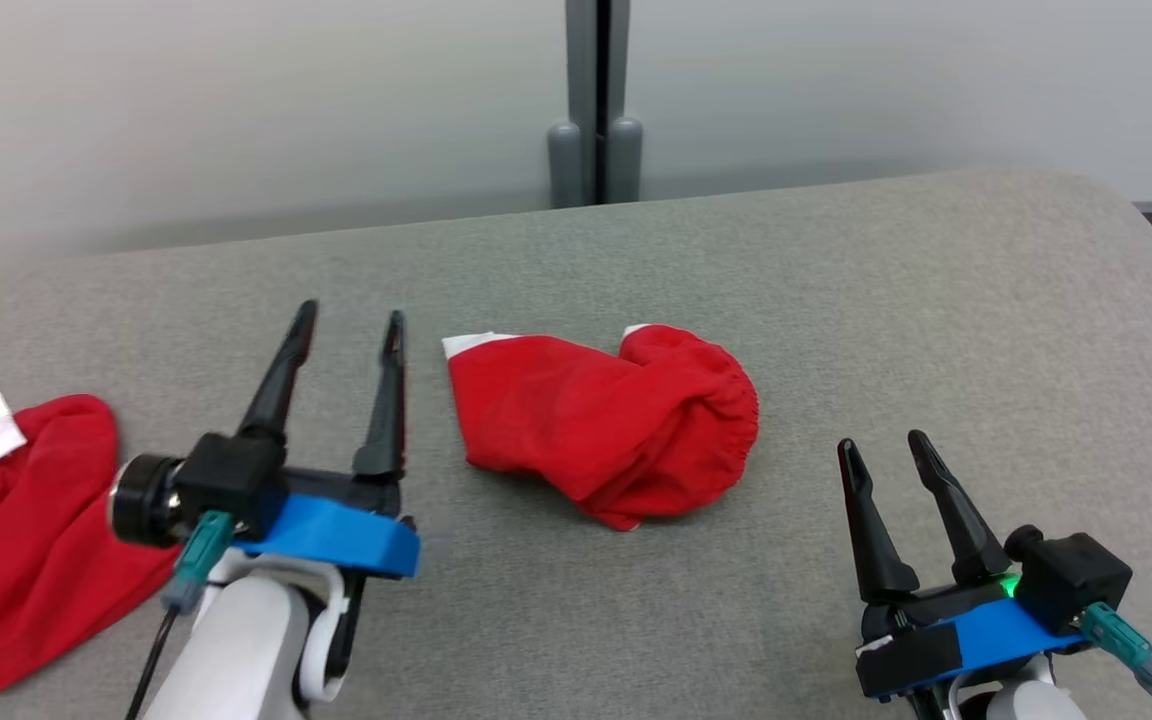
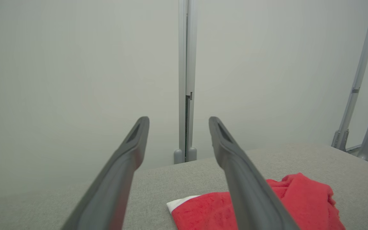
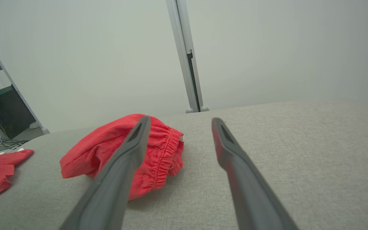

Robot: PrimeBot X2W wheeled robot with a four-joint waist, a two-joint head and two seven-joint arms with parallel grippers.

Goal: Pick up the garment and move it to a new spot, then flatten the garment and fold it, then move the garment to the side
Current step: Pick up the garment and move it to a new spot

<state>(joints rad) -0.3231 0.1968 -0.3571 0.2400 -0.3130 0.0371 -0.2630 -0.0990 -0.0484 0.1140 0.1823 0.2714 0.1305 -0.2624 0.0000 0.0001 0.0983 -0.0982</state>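
Garment (image 1: 601, 420) lies crumpled, red with white trim; left jaws and right jaws gape empty.

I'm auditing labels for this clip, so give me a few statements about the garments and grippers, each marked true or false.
1. The left gripper is open and empty. True.
2. The right gripper grips the middle red garment. False: it is open, apart from the cloth.
3. The middle red garment lies neatly folded. False: it is crumpled in a heap.
4. A second red garment with white trim lies at the grey surface's left side. True.
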